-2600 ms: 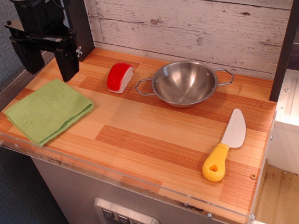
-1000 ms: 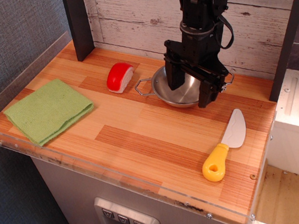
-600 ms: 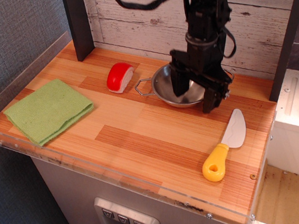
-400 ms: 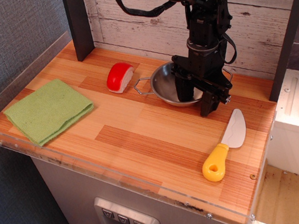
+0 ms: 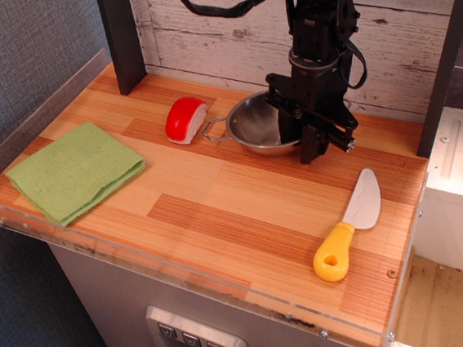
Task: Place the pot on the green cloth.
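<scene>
The shiny steel pot (image 5: 253,127) sits at the back middle of the wooden counter, slightly tilted, its left wire handle (image 5: 213,131) pointing at the red-and-white toy (image 5: 185,119). My black gripper (image 5: 302,147) comes down on the pot's right rim, one finger inside the bowl and one outside, closed on the rim. The pot's right handle is hidden behind the gripper. The green cloth (image 5: 75,170) lies flat at the left end of the counter, well apart from the pot.
A toy knife (image 5: 347,228) with a yellow handle lies at the right front. A black post (image 5: 120,36) stands at the back left. A clear guard (image 5: 184,280) lines the counter edge. A white unit (image 5: 461,172) stands to the right.
My gripper came from above the cloth to the pot, dropped over its right rim and closed. The pot has shifted slightly left and tilted.
</scene>
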Motion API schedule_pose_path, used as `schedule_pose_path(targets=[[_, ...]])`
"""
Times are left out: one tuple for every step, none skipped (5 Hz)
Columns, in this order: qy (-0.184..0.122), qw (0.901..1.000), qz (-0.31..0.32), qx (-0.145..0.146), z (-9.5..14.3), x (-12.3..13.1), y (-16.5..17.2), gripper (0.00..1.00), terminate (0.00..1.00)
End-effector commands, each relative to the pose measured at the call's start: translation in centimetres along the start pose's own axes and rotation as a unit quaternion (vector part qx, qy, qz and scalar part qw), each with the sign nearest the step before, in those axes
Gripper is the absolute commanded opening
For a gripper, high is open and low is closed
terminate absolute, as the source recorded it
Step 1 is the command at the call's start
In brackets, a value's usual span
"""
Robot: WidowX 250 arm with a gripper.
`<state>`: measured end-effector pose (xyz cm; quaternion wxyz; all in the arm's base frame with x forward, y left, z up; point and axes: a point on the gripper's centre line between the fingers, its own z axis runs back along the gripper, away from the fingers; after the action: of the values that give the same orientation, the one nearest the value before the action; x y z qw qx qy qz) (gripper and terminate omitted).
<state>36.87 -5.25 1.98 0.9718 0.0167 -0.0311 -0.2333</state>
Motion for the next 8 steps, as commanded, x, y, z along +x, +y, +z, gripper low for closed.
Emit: schedule_pose_path(targets=[[-0.076,0.9971,-0.005,-0.003,7.6,-1.7,0.5,0.0,0.0],[-0.09,0.9952,0.035,-0.008,10.7,-4.2,3.8,0.0,0.0],[-0.069,0.9916,0.109,0.008,11.8,-7.7,7.2,0.0,0.0],[-0.014,0.9828,0.182,0.028,10.7,-12.1,10.0,0.0,0.0],[0.025,0.9774,0.206,0.039,8.8,-16.5,12.9,0.0,0.0],[0.047,0.9715,0.227,0.05,7.8,-18.2,13.7,0.0,0.0],[0.055,0.9687,0.236,0.054,7.0,-19.0,14.7,0.0,0.0],[0.073,0.9722,0.215,0.055,5.2,-18.5,13.3,0.0,0.0]])
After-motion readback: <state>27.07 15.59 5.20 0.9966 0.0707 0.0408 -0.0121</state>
